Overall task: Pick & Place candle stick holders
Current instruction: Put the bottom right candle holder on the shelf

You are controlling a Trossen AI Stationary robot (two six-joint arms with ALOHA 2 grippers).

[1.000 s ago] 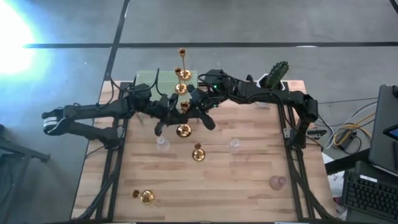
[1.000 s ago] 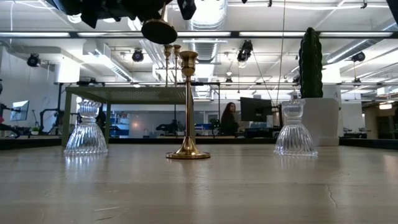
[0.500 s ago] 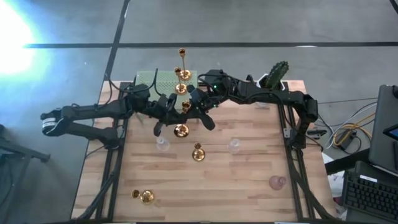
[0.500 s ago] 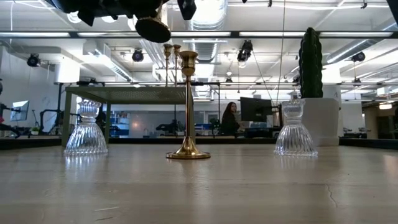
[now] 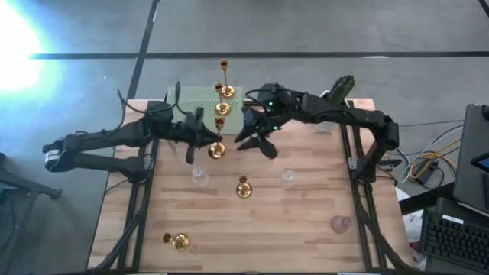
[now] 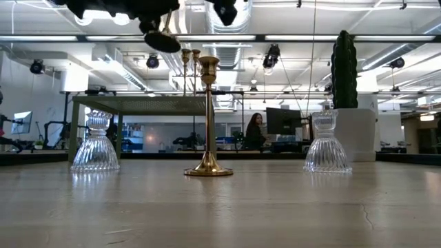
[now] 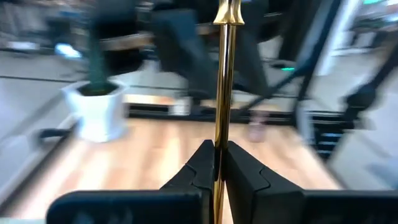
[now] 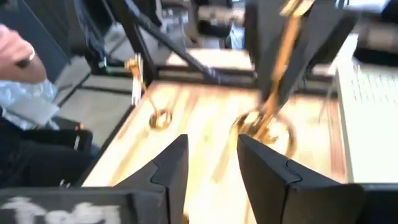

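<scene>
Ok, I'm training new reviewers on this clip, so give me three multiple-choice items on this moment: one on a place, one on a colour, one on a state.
1. Where does the gold candlestick in the table's middle stand?
A. between the two clear glass holders
B. beside the cactus
C. at the front left corner

2. What colour is the small holder at the table's front right?
A. green
B. pinkish
C. black

3. How is the left gripper?
A. open over the wood
B. out of sight
C. shut on a gold candlestick's stem

Answers: 1 A, the gold candlestick stands between the clear glass holders. 2 B, the small holder looks pinkish. 3 C, the left gripper pinches the stem; the right gripper gapes empty.
</scene>
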